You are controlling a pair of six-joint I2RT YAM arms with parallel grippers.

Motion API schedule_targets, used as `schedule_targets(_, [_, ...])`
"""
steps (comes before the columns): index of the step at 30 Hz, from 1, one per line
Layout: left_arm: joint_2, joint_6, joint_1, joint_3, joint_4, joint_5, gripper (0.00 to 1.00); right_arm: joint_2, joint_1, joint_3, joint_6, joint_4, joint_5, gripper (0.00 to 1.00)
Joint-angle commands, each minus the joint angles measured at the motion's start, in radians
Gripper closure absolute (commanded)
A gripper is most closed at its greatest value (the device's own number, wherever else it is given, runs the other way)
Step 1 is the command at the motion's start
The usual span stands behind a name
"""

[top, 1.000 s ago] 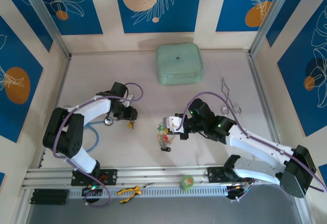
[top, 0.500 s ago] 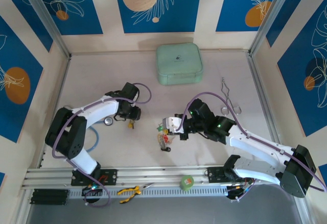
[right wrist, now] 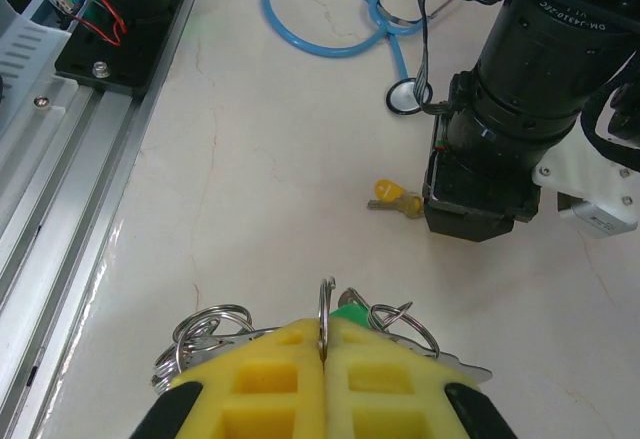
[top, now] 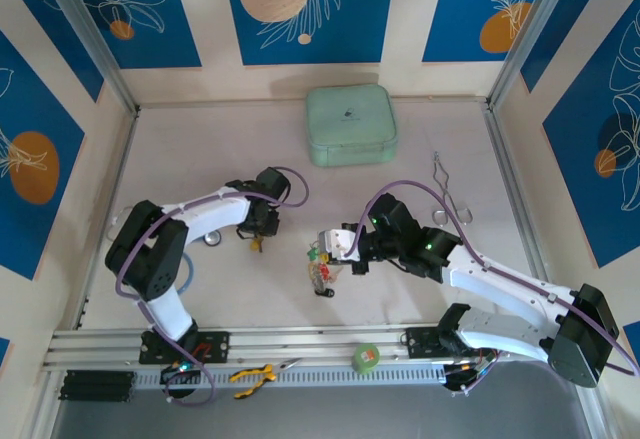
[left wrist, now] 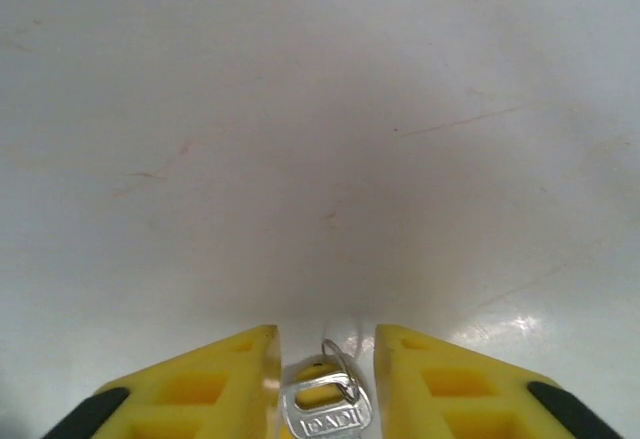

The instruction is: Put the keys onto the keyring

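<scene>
Left wrist: left gripper (left wrist: pixel 325 344) parted, straddling one key (left wrist: pixel 325 417). Right gripper (right wrist: pixel 325 331) clenched on one keyring (right wrist: pixel 322 299); keys (right wrist: pixel 348 311) bunched beside it, perhaps three.

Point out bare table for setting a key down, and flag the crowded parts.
Free: the far-left corner between the left arm and the mint case; the strip between the case and the forceps; the near band between the key bunch and the rail. Crowded: the middle, around the left end effector, right end effector, yellow-headed key and stethoscope.
</scene>
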State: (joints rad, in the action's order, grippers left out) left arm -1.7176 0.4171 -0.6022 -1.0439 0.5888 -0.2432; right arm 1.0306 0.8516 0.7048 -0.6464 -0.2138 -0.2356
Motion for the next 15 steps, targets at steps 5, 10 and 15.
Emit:
schedule_targets(5, [-0.022, 0.014, -0.018, -0.024, 0.035, -0.041, 0.72, -0.008, 0.007, 0.024, -0.015, 0.007, -0.014, 1.00])
schedule_targets(10, [-0.024, 0.012, -0.021, -0.025, 0.037, -0.037, 0.74, -0.010, 0.007, 0.025, -0.013, 0.007, -0.014, 1.00])
schedule_targets(15, [-0.024, 0.017, -0.022, -0.020, 0.042, -0.037, 0.75, -0.015, 0.008, 0.026, -0.018, 0.001, -0.010, 1.00])
